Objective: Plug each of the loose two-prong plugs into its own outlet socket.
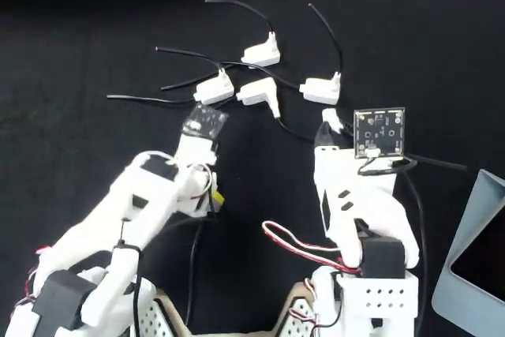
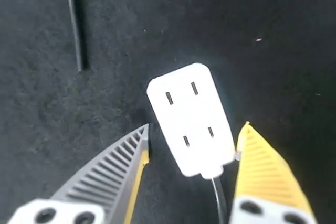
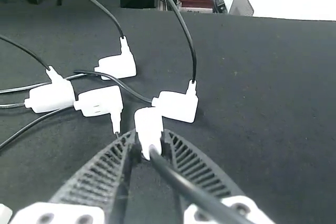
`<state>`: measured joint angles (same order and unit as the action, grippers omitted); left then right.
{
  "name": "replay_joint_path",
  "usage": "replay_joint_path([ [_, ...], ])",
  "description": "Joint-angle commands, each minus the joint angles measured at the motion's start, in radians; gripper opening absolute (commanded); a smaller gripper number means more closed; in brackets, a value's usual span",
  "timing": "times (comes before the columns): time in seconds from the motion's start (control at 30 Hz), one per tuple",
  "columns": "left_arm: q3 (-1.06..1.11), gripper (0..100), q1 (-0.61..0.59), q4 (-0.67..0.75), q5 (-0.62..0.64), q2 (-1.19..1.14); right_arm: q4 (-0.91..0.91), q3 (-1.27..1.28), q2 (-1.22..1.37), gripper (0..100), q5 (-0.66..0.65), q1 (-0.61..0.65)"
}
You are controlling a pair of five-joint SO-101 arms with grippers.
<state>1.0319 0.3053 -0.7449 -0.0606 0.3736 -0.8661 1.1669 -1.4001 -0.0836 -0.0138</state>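
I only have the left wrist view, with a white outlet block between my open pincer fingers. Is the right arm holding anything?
Observer: Yes. The right pincer is shut on a white plug.
Operator: Okay. Is that plug near a socket yet?
Observer: It is held well above a white angled block. They don't touch.
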Motion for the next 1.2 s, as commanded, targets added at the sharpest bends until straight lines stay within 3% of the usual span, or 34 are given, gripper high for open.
replay_joint_path([
  [0.0, 0.015, 24, 0.005, 0.066, 0.003, 0.041, 0.017, -0.007, -0.005, 1.5, -0.006, 0.015],
  [0.1, -0.012, 14, 0.004, 0.074, -0.063, 0.031, 0.017, -0.007, -0.005, 1.5, -0.006, 0.015],
  [0.2, -0.048, 9, 0.01, 0.074, -0.302, 0.031, 0.017, -0.007, -0.005, 1.5, -0.006, 0.017],
  [0.37, -0.059, 12, 0.005, 0.072, -0.684, 0.029, 0.017, -0.005, -0.005, 1.4, -0.006, 0.017],
  [0.47, -0.058, 14, 0.004, 0.066, -0.804, 0.029, 0.017, -0.005, -0.005, 1.4, -0.006, 0.017],
  [0.67, -0.079, 25, 0.002, 0.071, -0.704, 0.043, 0.023, 0.013, -0.005, 1.4, -0.006, 0.017],
  [0.8, -0.105, 25, -0.01, 0.055, -0.589, 0.104, 0.018, 0.013, -0.005, 1.5, -0.006, 0.017],
  [0.9, -0.139, 26, -0.045, -0.038, -0.522, 0.212, 0.015, 0.007, -0.004, 1.5, -0.006, 0.017],
  [1.0, -0.173, 26, -0.107, -0.178, -0.45, 0.351, -0.011, -0.001, -0.002, 1.5, -0.005, 0.038],
  [1.17, -0.134, 25, -0.305, -0.281, -0.318, 0.6, -0.135, -0.039, -0.002, 1.5, 0.006, 0.218],
])
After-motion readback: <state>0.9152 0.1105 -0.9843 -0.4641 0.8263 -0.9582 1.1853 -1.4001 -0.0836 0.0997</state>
